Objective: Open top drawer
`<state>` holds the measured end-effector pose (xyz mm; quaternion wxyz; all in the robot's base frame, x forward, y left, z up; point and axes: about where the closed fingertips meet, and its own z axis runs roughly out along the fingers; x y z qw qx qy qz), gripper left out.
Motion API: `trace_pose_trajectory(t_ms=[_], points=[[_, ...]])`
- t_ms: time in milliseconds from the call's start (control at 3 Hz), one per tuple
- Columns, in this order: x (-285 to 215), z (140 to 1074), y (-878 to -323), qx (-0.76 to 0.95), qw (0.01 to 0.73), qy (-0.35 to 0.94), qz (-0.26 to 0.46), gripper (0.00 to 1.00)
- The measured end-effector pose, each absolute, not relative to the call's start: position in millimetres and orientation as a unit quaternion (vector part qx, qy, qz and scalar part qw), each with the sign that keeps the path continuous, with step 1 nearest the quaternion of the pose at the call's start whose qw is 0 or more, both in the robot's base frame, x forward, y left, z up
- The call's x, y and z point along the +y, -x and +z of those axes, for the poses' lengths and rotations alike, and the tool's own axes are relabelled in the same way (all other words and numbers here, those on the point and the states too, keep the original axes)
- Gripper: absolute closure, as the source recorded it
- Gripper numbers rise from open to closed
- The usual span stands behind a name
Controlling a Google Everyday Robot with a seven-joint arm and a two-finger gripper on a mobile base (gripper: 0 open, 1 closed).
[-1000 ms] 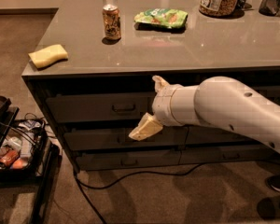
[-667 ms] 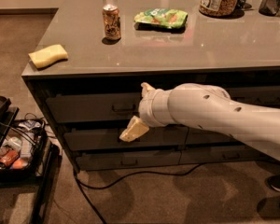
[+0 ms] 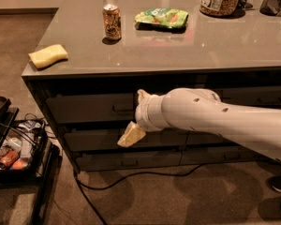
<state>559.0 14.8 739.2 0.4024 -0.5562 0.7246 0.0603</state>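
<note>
Three grey drawers stack under the worktop's [image 3: 201, 46] left end. The top drawer [image 3: 84, 108], tallest-fronted, flat and plain, sits shut, and its right part is hidden behind the white arm [image 3: 215, 118]. Its small handle [image 3: 122, 109] is dim. The end effector [image 3: 136, 116] hovers there, spread (one pale tip higher, one lower); contact is unclear. On the worktop lie a sponge [image 3: 48, 55], a can [image 3: 112, 22] and a snack bag [image 3: 161, 18].
</note>
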Motion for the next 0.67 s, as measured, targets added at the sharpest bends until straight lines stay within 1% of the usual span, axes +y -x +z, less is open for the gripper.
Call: trace_pose_trajectory(t_ms=[333,667], points=[[13.6,696.4,-568.1,0.75,0.369,0.545,0.063,0.0],[13.7,696.6,-567.9,0.75,0.369,0.546,0.063,0.0]])
